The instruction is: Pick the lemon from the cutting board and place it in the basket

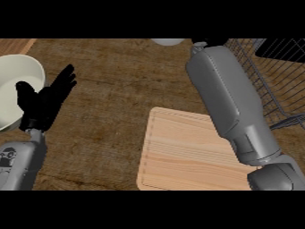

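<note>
Far right, your right hand sitting mostly out of view beside basket; grip unreadable, lemon unseen, cutting board bare. Left hand resting open. Releasing blind is risking rim miss.

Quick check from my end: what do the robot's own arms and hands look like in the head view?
Both forearms are smooth grey shells with rounded segments. The left forearm has a small dark marking near the wrist and ends in a black left hand. The right forearm is bulkier in view; its hand is barely visible at the top edge.
</note>
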Tool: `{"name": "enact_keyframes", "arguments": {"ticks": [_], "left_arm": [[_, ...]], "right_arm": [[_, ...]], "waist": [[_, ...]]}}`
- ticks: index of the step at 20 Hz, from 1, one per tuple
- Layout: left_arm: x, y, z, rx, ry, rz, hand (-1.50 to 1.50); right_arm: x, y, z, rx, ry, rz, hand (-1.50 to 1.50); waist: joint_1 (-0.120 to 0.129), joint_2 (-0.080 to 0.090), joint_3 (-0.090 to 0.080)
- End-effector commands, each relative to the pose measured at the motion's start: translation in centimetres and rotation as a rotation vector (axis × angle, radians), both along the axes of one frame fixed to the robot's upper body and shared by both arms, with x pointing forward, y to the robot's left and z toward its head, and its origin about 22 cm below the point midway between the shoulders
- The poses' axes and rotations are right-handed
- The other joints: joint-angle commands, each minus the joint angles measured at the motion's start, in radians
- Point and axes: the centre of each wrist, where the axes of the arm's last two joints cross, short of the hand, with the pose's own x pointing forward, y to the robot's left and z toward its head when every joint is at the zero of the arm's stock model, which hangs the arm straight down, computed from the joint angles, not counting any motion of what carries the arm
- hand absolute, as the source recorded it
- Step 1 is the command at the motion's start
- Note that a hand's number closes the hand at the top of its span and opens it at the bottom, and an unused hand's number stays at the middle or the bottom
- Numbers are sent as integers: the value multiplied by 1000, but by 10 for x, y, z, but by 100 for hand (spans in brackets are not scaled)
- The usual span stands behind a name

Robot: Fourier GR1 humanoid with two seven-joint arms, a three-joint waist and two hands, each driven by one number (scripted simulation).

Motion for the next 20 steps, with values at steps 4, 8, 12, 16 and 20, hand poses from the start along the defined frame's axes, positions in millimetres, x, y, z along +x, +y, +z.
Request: {"name": "enact_keyframes", "arguments": {"ticks": [4,8,12,16,20], "left_arm": [[5,-8,-1,10,17,5,0],[7,-8,1,-4,-1,16,0],[7,0,3,-6,-9,23,0],[5,7,6,5,-9,50,0],[6,9,2,-8,9,64,0]], "right_arm": [[5,37,52,-15,-52,-203,150],[8,40,80,-56,-63,-282,150],[14,26,101,-84,-80,-380,150],[21,11,99,-166,1,-508,150],[24,4,102,-207,14,-569,150]], "waist": [[-26,3,0],[-30,6,0],[-30,10,1],[-45,0,4],[-62,3,4]]}}
